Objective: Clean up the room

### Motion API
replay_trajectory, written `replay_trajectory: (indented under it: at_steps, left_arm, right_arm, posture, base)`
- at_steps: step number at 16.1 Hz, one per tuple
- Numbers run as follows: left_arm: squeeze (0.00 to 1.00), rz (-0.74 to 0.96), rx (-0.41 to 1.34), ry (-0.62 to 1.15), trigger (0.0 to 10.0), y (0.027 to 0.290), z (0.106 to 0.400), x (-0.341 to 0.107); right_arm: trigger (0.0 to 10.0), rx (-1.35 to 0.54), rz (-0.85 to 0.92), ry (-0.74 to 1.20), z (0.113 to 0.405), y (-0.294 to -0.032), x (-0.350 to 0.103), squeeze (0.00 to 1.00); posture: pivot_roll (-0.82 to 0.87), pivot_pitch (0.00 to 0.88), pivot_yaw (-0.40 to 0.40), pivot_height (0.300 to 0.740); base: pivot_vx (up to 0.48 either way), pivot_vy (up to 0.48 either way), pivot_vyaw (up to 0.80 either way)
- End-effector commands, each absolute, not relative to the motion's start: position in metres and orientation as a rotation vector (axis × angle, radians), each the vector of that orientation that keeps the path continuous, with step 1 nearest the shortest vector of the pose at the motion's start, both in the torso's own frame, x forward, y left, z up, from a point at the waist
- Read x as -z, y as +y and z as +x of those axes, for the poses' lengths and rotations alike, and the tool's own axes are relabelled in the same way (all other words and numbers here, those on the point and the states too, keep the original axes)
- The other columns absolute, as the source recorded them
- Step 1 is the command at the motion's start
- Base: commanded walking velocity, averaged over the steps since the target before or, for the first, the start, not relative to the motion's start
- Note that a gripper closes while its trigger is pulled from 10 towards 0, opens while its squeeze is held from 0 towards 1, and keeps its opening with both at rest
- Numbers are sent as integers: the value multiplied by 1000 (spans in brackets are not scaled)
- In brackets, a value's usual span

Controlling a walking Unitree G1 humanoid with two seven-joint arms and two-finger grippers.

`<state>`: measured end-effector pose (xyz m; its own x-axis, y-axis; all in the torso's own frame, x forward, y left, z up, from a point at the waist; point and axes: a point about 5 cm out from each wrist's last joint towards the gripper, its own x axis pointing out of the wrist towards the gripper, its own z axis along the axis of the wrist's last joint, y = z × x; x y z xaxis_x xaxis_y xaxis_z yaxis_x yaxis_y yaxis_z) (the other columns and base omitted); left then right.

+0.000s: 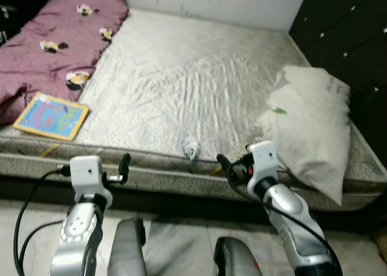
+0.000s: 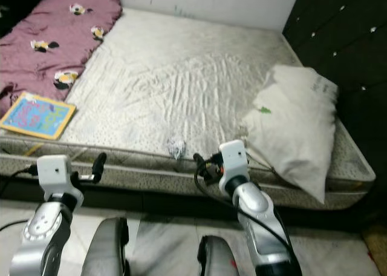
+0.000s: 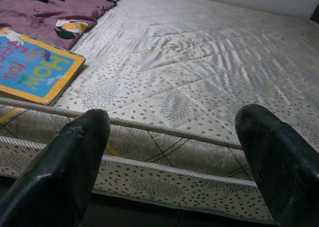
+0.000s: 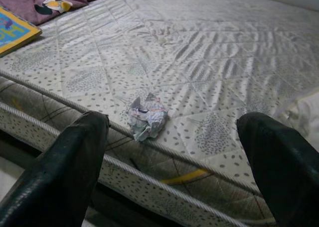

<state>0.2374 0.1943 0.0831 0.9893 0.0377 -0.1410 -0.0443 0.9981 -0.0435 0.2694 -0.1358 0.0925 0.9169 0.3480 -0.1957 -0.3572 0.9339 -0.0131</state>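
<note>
Crumpled paper (image 4: 147, 115), whitish with printed marks, sits at mattress (image 1: 199, 100) edge.

— What sort of place is pictured?
— A bedroom in a home: a bare quilted mattress (image 1: 199, 88) with piped edges takes up most of the scene, set against a pale wall (image 1: 217, 3).
— What else marks it as lived in?
— A maroon blanket (image 1: 54, 40) printed with small cartoon figures lies bunched along one side, a white pillow (image 1: 311, 121) slumps at the other, and a colourful children's book (image 1: 51, 115) rests near the mattress edge. A dark studded headboard (image 1: 347, 40) stands at the end of the bed, and a crumpled scrap of paper (image 4: 147, 116) sits on the mattress
</note>
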Motion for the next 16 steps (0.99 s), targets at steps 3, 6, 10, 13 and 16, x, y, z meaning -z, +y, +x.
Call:
replay_trajectory:
  at_steps: [3, 6, 10, 13, 16]
  left_arm:
    - [0, -55, -38, 132, 10000, 193, 238, -85]
    - [0, -74, -45, 125, 10000, 194, 236, -85]
    - [0, -71, -46, 125, 10000, 195, 235, -85]
    - [0, -69, -45, 125, 10000, 196, 235, -85]
    - [0, -68, -43, 131, 10000, 196, 235, -84]
  right_arm:
    - [10000, -361, -48, 203, 270, -139, -91, 0]
    - [10000, -390, -66, 209, 269, -136, -90, 0]
    - [10000, -413, -66, 225, 269, -134, -89, 0]
    - [10000, -430, -67, 225, 268, -133, -89, 0]
    - [10000, -455, -69, 218, 267, -131, -90, 0]
  posture:
    - [8, 14, -118, 591]
    - [8, 15, -119, 591]
    - [9, 22, -118, 591]
    - [8, 23, -119, 591]
    - [10, 23, -119, 591]
  base:
    - [0, 0, 0]
    - [196, 0, 0]
    - [345, 244, 0]
    - [334, 242, 0]
    - [229, 96, 265]
